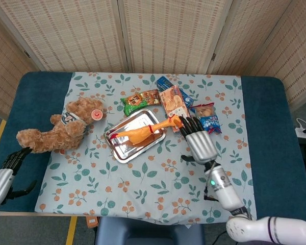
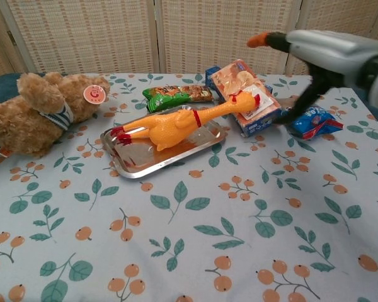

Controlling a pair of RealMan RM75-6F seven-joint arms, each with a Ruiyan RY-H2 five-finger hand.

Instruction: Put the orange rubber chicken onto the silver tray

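**Chicken on the tray, head overhanging**

The right robot hand [image 1: 198, 139] hovers just right of the tray with its fingers spread and nothing in them. The left robot hand [image 1: 5, 171] hovers over the near-left tabletop corner, fingers loosely apart, holding nothing.

The orange rubber chicken [image 2: 176, 126] lies across the silver tray [image 2: 133, 167], red feet at the left; its neck and head reach past the far-right rim and seem to lean against the snack box [image 2: 242, 94]. A teddy bear [image 2: 41, 110] lies to the left.

Risk: with the head propped beyond the rim, a sweep of the right robot hand nearby could catch it and roll the chicken off, or nudge the light tray.
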